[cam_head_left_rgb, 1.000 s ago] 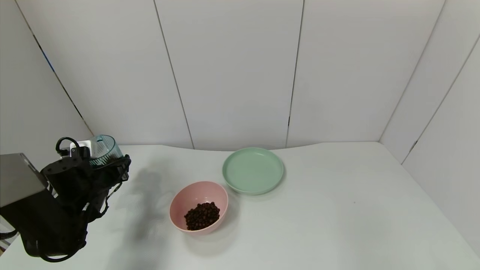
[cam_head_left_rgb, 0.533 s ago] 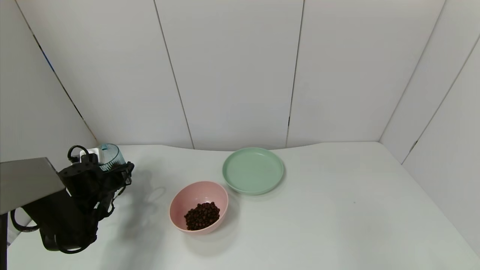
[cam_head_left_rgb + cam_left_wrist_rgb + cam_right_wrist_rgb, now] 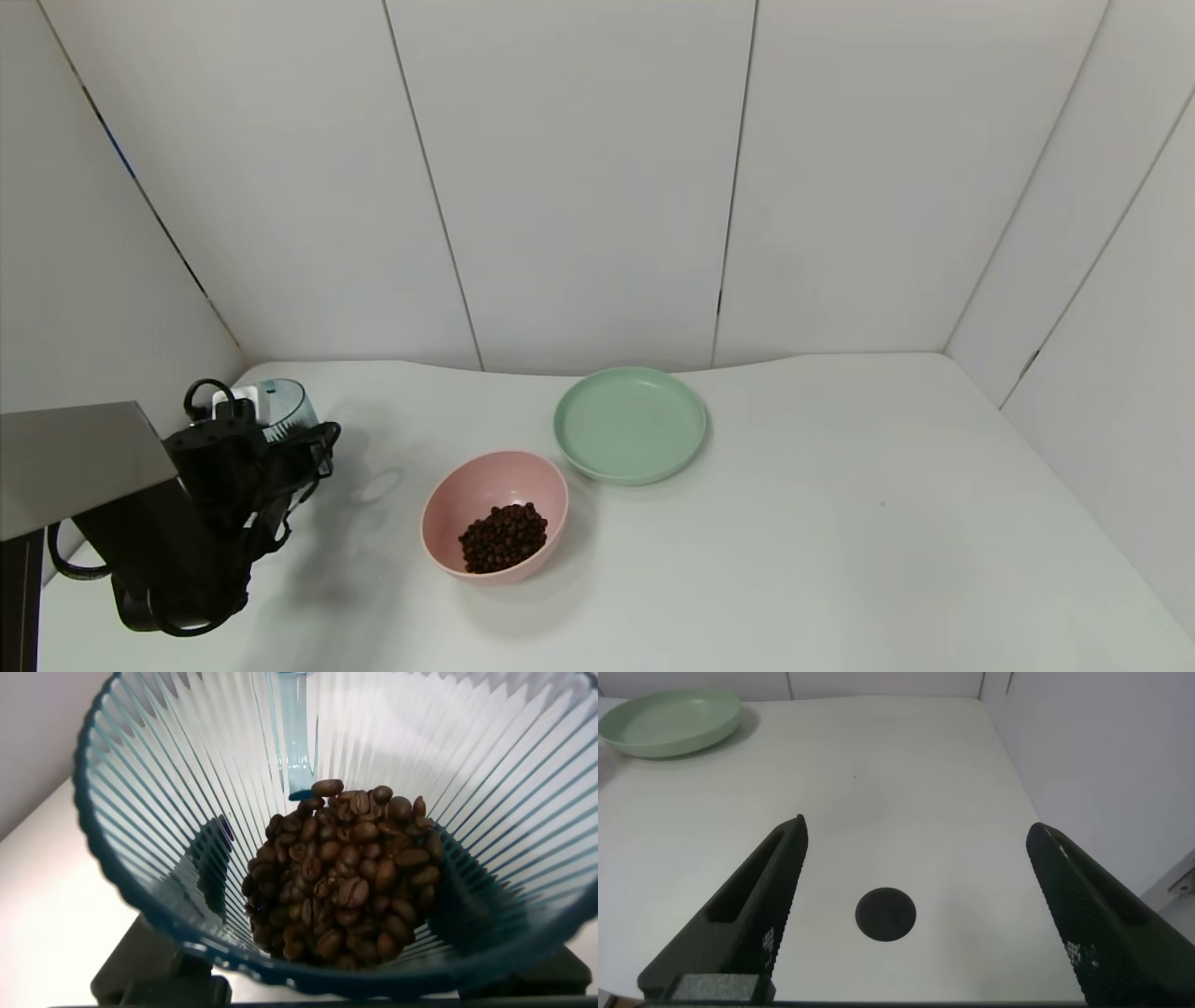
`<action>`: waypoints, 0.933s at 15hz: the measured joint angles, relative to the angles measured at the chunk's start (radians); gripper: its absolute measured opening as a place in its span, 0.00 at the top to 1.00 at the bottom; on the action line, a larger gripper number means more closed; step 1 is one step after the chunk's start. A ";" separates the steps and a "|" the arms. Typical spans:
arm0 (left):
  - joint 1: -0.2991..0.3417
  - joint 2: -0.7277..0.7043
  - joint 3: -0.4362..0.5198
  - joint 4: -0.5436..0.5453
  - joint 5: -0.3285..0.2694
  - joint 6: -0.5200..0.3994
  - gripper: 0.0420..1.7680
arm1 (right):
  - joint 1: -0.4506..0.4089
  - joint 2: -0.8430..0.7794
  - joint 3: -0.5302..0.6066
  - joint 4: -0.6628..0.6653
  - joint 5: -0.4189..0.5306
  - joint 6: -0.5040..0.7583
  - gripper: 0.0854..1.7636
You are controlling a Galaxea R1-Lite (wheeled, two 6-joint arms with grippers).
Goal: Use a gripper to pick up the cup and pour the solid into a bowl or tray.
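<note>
My left gripper (image 3: pixel 285 437) is shut on the cup (image 3: pixel 283 403), a ribbed transparent blue-grey tumbler held upright low over the table's far left corner. The left wrist view looks down into the cup (image 3: pixel 177 812), which holds a heap of the solid (image 3: pixel 346 887), dark brown beans. The pink bowl (image 3: pixel 467 495) sits right of the gripper, apart from it, with more of the solid (image 3: pixel 504 537) inside. My right gripper (image 3: pixel 917 835) is open and empty over bare table, out of the head view.
A shallow pale green plate (image 3: pixel 630 425) lies behind and right of the bowl, also in the right wrist view (image 3: pixel 673 723). A round black spot (image 3: pixel 885 915) marks the table under the right gripper. White walls close in the table's back and sides.
My left arm has lowered the cup toward the table and moved it slightly right. The bowl, plate and beans in the bowl have not moved.
</note>
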 joint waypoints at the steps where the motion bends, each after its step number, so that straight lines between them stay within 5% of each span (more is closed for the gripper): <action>1: 0.001 0.001 0.002 0.000 0.001 0.001 0.26 | 0.000 0.000 0.000 0.000 0.000 0.000 0.03; 14: 0.004 -0.007 0.013 0.013 -0.004 0.004 0.08 | 0.000 0.000 0.000 0.000 0.001 0.000 0.03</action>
